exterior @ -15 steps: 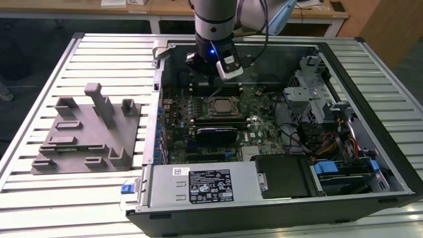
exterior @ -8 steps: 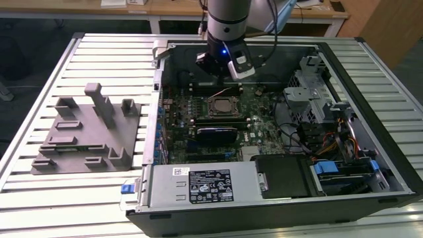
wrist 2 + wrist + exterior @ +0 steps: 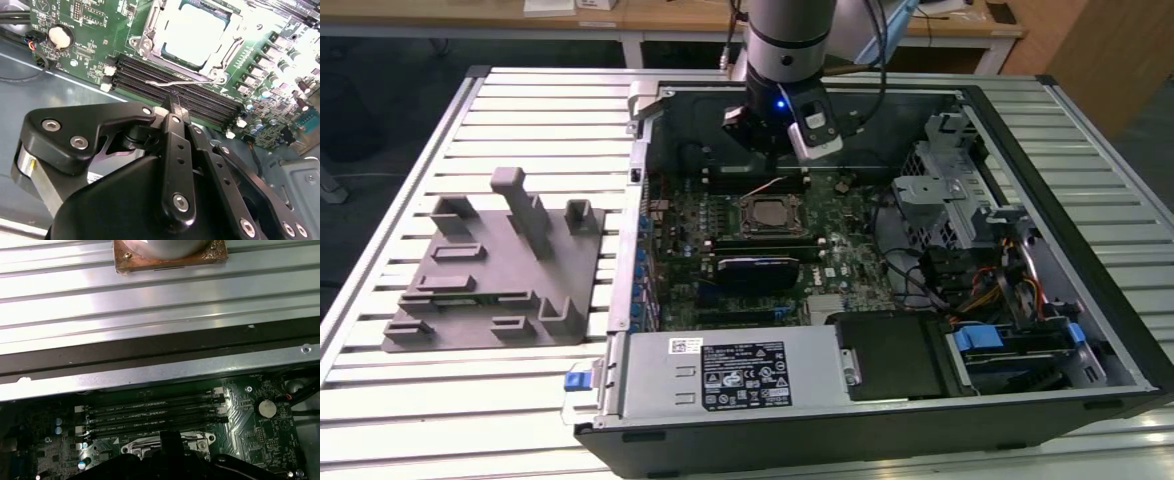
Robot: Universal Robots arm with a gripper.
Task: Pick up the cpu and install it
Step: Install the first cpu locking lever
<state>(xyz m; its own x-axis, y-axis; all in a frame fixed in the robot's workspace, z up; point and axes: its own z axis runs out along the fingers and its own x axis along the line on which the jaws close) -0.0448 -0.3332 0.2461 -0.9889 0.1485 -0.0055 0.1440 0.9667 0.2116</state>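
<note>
We see the cpu (image 3: 196,34) already lying in its socket (image 3: 150,37) on the motherboard (image 3: 854,235), its pale metal top framed by the open retention bracket. A thin wire lever (image 3: 185,82) stands free beside the memory slots (image 3: 150,75). Our hand (image 3: 172,107) hovers just above that lever, fingers drawn together on nothing.

In our judgement the chip could sit slightly askew, and pressing it or the bracket then might bend socket pins. The closed fingertip could also snag the lever or scrape the memory slots. The case wall (image 3: 150,372) stands close, leaving little room for the arm.
</note>
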